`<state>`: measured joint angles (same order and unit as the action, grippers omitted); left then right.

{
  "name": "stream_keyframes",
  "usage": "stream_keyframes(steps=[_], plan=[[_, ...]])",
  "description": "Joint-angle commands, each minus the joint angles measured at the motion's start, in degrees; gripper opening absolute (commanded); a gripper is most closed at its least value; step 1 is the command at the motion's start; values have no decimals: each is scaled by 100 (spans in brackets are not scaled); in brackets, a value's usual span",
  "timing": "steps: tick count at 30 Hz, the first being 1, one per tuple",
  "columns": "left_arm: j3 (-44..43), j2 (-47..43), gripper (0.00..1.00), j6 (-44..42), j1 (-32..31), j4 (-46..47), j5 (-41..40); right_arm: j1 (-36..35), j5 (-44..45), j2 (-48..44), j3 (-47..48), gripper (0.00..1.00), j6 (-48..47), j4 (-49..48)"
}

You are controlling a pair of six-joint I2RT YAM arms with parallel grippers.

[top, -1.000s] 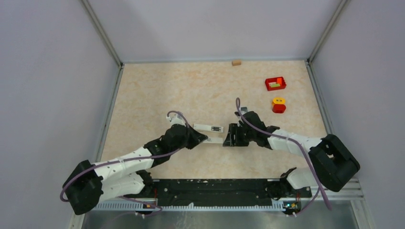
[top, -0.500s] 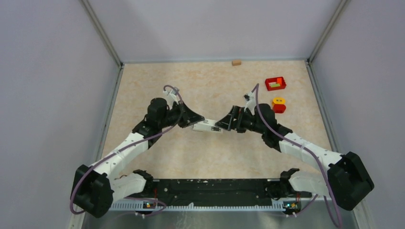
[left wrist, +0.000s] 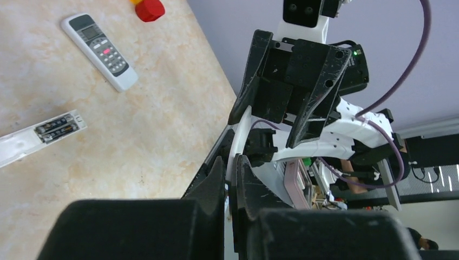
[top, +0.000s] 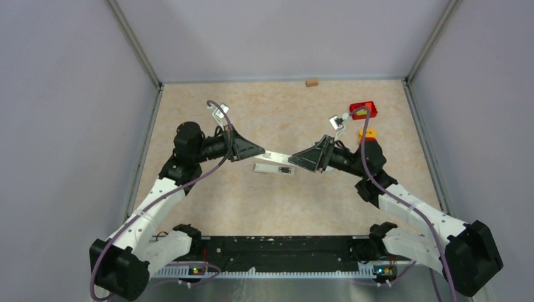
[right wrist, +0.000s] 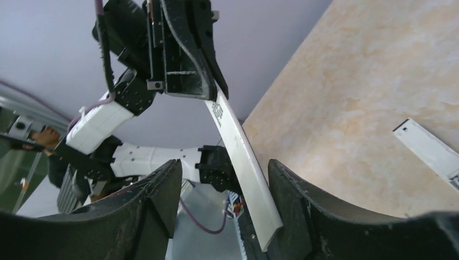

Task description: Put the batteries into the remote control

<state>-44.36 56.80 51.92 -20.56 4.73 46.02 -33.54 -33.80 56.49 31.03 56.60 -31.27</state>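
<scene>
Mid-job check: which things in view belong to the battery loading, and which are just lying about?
Job: remote control; batteries, seated in the open bay of the white bar; labelled white strip, gripped aloft.
Lying about: red tray; red-and-yellow block; tan block.

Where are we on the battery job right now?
Done: two batteries look seated in the open bay of the white bar on the table. In hand: left gripper pinches a thin white strip in the air, right gripper open around it. Still to do: the buttoned remote control lies face up, no gripper on it.
</scene>
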Motion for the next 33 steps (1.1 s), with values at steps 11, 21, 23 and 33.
stream_keyframes(steps=[11, 21, 23, 33], plan=[[-285, -232, 0, 332, 105, 676, 743, -58, -880, -185, 71, 53, 193, -789], [-385, -421, 0, 422, 139, 792, 787, -56, -469, -67, -174, 53, 508, -1045], [-381, -448, 0, 409, 140, 792, 778, -56, -416, -68, -169, 53, 492, -998], [-302, -431, 0, 433, 140, 748, 700, -56, -417, -35, -140, 15, 646, -1286]])
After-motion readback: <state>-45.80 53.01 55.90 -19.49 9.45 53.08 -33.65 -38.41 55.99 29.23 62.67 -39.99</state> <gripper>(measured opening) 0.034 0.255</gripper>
